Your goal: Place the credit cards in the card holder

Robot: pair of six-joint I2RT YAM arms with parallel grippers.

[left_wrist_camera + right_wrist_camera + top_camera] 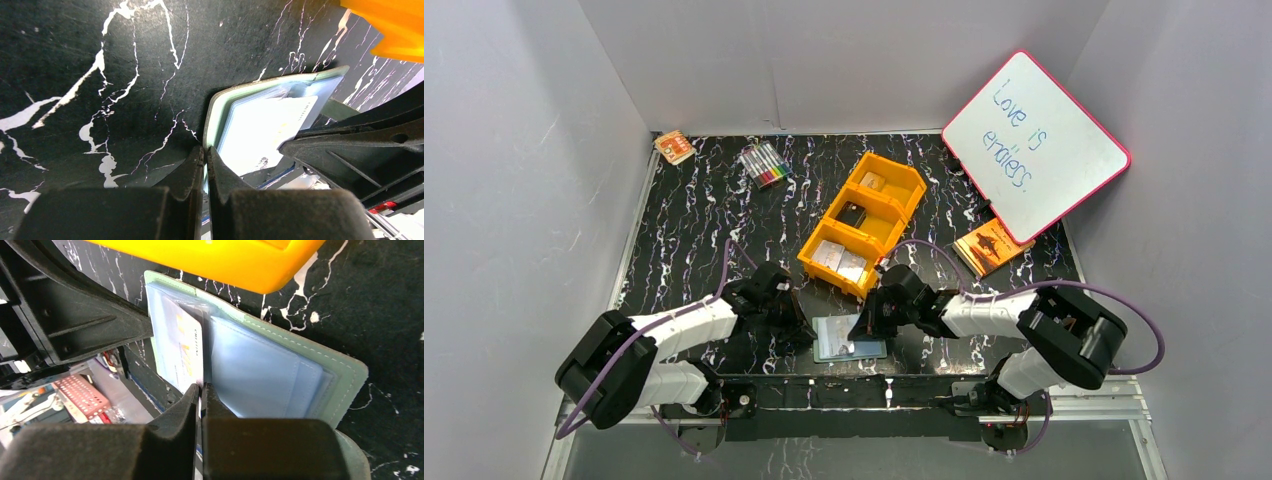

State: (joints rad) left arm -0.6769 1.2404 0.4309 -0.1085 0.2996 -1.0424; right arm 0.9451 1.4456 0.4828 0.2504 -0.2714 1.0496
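Orange 3-compt tray (832,275), pink-edged whiteboard (1036,145), marker pack (765,163), book (990,246), marbled table (694,230)

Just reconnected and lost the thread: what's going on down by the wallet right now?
The left gripper is pinched shut on the edge of the open card holder, steadying it. The right gripper is shut on a credit card that seems partly inside a clear pocket. Other cards wait in the orange tray.

Plain pale grey panel walls (514,150) enclose a black tabletop veined with white (694,215); a silver metal rail (1114,405) edges its front.
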